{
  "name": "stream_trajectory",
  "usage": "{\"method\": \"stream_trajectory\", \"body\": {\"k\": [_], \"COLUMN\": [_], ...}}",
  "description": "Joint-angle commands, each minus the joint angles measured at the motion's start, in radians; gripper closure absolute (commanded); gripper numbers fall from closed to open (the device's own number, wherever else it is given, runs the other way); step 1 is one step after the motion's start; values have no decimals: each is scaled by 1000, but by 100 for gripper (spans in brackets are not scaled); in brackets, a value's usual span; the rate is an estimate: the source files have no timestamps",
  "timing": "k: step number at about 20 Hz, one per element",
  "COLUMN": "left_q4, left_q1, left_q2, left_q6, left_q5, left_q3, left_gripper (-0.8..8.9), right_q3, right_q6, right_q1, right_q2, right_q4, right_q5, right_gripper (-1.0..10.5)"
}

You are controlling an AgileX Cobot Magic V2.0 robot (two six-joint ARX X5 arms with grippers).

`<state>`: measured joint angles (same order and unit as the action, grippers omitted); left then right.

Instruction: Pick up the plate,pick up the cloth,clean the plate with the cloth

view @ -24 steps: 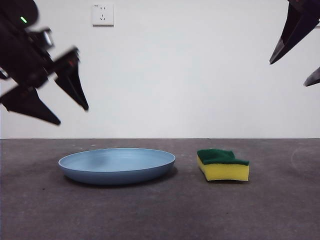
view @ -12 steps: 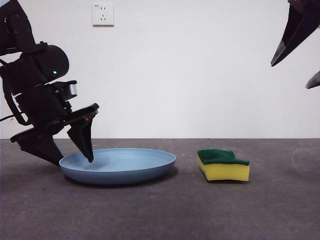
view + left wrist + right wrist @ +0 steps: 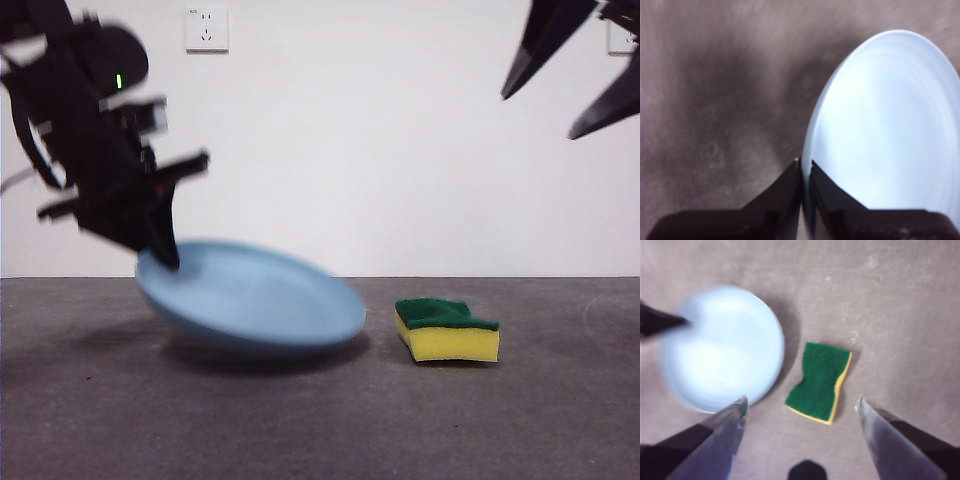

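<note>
The light-blue plate [image 3: 250,298] is tilted, its left rim lifted off the table and its right edge low near the sponge. My left gripper [image 3: 160,255] is shut on that left rim; in the left wrist view its jaws [image 3: 804,167] pinch the plate's edge [image 3: 880,130]. The cloth is a yellow sponge with a green top [image 3: 445,328] lying on the table right of the plate. My right gripper [image 3: 555,85] is open, high at the upper right. In the right wrist view its jaws [image 3: 802,407] are spread wide above the sponge [image 3: 820,381] and plate [image 3: 722,347].
A dark grey table top [image 3: 320,420] runs to a white wall with a socket [image 3: 205,28]. The sponge lies close to the plate's right edge.
My left gripper came down onto the plate's left rim, closed on it and raised it, so the plate now tilts. The right gripper has shifted slightly left. The sponge has not moved.
</note>
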<state>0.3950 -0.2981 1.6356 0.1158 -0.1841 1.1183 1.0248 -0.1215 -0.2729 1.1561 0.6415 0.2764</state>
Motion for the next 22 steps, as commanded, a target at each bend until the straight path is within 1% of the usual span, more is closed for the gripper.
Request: {"method": "stream_trajectory", "body": {"k": [1, 3, 4, 6, 8, 9, 10, 12, 15, 18, 22], "left_q4": [14, 60, 84, 140, 192, 215, 231, 258, 280, 279, 270], "left_q1": [-10, -10, -10, -10, -10, -10, -10, -10, -10, -10, -10], "left_q2": [-108, -207, -253, -337, -404, -433, -451, -470, -470, -470, -470], "left_q6": [-11, -11, -11, -15, -18, -35, -39, -42, -42, -42, -42], "left_q5": [1, 7, 28, 88, 138, 154, 163, 170, 179, 179, 179], "left_q3": [-4, -4, -4, -4, -4, -4, -4, -4, -4, -4, -4], "left_gripper": [820, 821, 820, 821, 821, 821, 821, 820, 821, 821, 821], "right_q3": [82, 143, 169, 211, 229, 229, 229, 229, 229, 229, 229], "right_q6": [49, 53, 53, 53, 52, 52, 51, 45, 40, 36, 33], "right_q1": [-60, -101, -117, -143, -163, -169, -177, -187, -188, -193, -201], "right_q2": [110, 209, 261, 368, 457, 504, 543, 606, 666, 700, 749], "right_q4": [48, 69, 68, 64, 55, 38, 28, 14, -1, -31, -32], "right_q5": [-110, -174, -182, -183, -183, -184, -203, -230, -224, -224, -224], "right_gripper": [574, 576, 579, 670, 671, 671, 671, 665, 665, 666, 676]}}
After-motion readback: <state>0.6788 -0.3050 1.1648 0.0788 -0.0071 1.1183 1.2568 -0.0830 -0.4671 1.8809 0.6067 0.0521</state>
